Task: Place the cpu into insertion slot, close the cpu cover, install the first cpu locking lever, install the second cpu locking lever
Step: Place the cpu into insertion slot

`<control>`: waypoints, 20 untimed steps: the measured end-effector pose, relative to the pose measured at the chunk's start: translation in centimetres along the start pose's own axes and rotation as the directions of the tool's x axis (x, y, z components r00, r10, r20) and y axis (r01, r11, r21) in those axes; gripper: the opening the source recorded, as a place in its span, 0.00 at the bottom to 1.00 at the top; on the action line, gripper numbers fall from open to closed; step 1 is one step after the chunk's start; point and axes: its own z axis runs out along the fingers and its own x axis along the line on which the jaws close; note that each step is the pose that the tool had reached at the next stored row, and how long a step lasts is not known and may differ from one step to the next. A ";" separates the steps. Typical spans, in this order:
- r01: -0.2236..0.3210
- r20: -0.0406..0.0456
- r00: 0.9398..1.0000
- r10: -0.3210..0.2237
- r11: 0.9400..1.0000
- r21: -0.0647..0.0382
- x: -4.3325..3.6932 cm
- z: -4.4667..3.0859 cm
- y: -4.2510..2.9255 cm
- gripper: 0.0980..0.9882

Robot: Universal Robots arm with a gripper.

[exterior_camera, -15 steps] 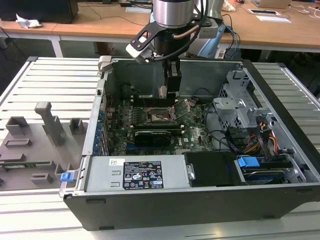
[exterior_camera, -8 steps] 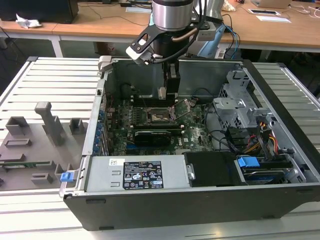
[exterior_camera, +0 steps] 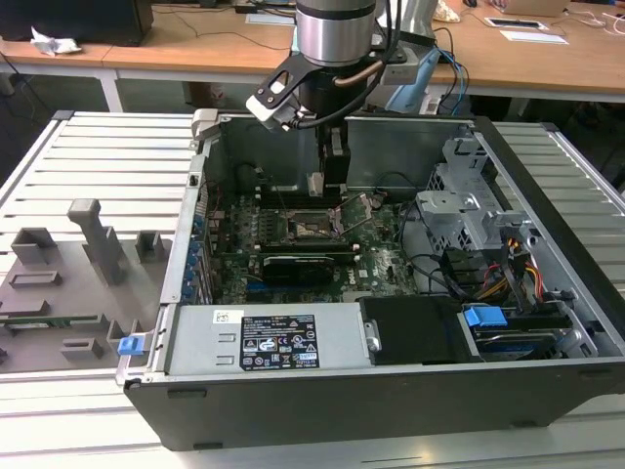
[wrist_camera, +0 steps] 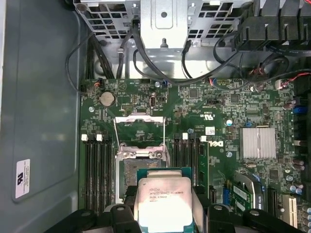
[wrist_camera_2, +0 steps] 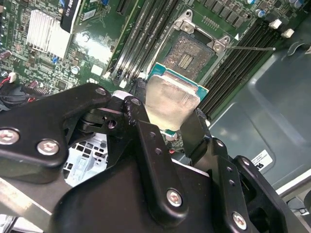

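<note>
Inside the open black-and-grey metal computer case, which lies on a slatted grey metal table, sit a green motherboard, a grey boxy power supply along the near wall and a long black rectangular expansion card. The arm reaches down into the case from above. Its black two-fingered gripper is clenched on the cpu, a small flat square chip with a silvery-beige metal face and a green rim, one finger on each of two opposite edges.

The chip hangs above the board, apart from it, and is not seated. In the first wrist view the cpu overlaps one side of the insertion slot, a square black-framed socket with a greyish pin field. In the second wrist view the insertion slot lies bare just beyond the chip.

The cpu cover, a thin square dark-silver frame plate with a central window, is swung back off the socket. A thin metal locking lever juts out from one corner. Rows of black memory slots flank the socket closely on two sides. Beyond them stands the bare grey case wall.
</note>
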 end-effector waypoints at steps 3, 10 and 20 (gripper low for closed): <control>0.000 0.000 1.000 0.000 1.000 0.000 0.25 0.27 -0.03 0.48; 0.001 0.000 1.000 -0.001 1.000 0.000 0.46 1.33 -0.21 0.48; 0.003 0.000 1.000 -0.003 1.000 0.000 0.74 2.69 -0.33 0.48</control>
